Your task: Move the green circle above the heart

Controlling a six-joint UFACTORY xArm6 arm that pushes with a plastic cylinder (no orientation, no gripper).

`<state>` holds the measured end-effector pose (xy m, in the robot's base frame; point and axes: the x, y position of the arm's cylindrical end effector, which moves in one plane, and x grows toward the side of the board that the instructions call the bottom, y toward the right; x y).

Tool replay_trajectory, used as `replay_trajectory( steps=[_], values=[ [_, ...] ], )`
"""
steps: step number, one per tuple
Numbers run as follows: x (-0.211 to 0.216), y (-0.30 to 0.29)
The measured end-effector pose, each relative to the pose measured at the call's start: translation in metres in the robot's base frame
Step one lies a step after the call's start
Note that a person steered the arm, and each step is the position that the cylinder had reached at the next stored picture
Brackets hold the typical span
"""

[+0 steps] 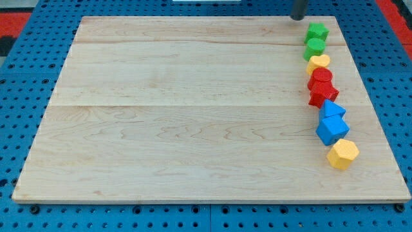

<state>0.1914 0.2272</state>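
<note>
The green circle point(315, 47) lies near the view's top right on the wooden board point(180, 116), touching a green star point(316, 31) above it and the yellow heart point(318, 62) just below it. My tip point(299, 17) is at the board's top edge, a little up and left of the green star, apart from all blocks.
Below the heart, a column runs down the right side: a red circle-like block point(321, 77), a red star point(322, 93), a blue triangle point(333, 109), a blue cube point(332, 129) and a yellow hexagon point(342, 154). Blue pegboard point(26, 77) surrounds the board.
</note>
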Motion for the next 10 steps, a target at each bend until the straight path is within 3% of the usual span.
replay_trajectory(
  steps=[2,3,4,8,9,10],
  values=[
    [0.097,0.045],
    [0.122,-0.004],
    [0.111,-0.01],
    [0.1,-0.179],
    [0.081,-0.2],
    [0.117,-0.178]
  ],
)
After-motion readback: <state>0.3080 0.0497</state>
